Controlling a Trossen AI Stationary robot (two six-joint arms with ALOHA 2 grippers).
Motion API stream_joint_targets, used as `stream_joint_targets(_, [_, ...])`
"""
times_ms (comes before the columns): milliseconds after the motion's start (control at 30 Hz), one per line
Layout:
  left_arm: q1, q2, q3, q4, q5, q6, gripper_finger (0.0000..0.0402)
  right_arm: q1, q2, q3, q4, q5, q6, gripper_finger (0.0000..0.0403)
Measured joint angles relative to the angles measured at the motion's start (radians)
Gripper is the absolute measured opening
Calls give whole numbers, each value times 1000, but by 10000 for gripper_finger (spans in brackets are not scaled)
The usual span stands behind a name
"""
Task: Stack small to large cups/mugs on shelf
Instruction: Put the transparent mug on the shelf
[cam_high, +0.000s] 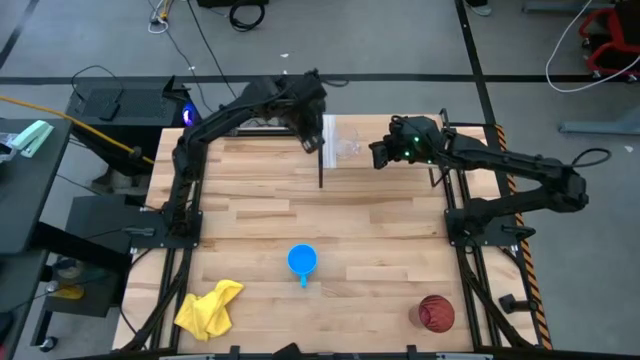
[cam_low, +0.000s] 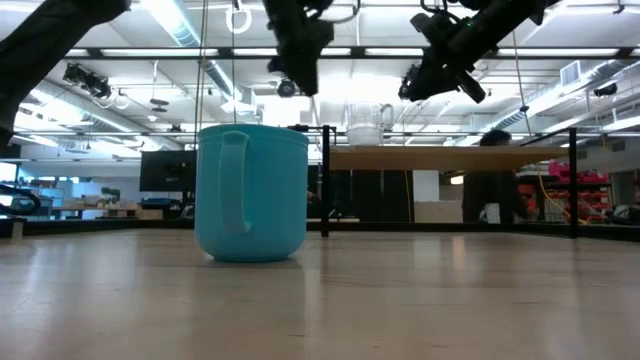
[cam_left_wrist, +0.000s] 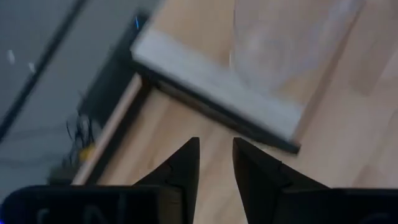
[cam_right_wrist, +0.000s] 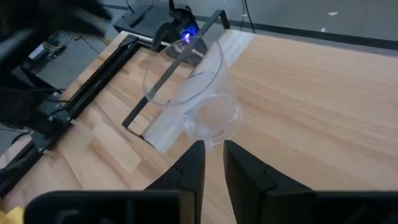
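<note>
Figure: placement of the first and smallest vessel. The clear cup (cam_high: 345, 140) stands upright on the shelf (cam_high: 400, 140), at the upper centre of the high view, just right of the shelf's white end panel (cam_high: 329, 131). In the low view the cup appears at upper centre, resting on the raised board and apparently empty.

The left end effector (cam_high: 316, 140) hovers just left of the cup, just outside the end panel; its wrist view shows its fingers (cam_left_wrist: 183, 168) close together with a narrow gap and nothing between them. The right end effector (cam_high: 380, 152) hovers just right of the cup; its fingers (cam_right_wrist: 193, 165) are likewise nearly closed and empty, with the cup directly ahead of them and apart from them.

Judged from this layout, the small cup is placed and two vessels remain. The blue mug (cam_high: 302, 261) sits at lower centre of the bench (cam_high: 250, 210), handle toward the lower edge; its interior shows only blue, so it is probably empty. The dark red tumbler (cam_high: 436, 313) stands at lower right; its contents cannot be told. The next move calls for one arm to leave the shelf, open, and grasp the mug for stacking with the cup. A yellow cloth (cam_high: 208, 308) lies at lower left.
</note>
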Motion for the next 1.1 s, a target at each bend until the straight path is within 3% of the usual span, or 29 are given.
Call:
stream_joint_targets(300, [-52, 1, -121, 75, 47, -73, 75, -47, 65, 0, 32, -61, -8, 66])
stream_joint_targets(633, [-75, 6, -121, 198, 60, -91, 54, -43, 158, 0, 92, -100, -4, 66])
stream_joint_targets(1100, [-49, 45, -121, 304, 82, -85, 52, -31, 168, 0, 141, -119, 4, 66])
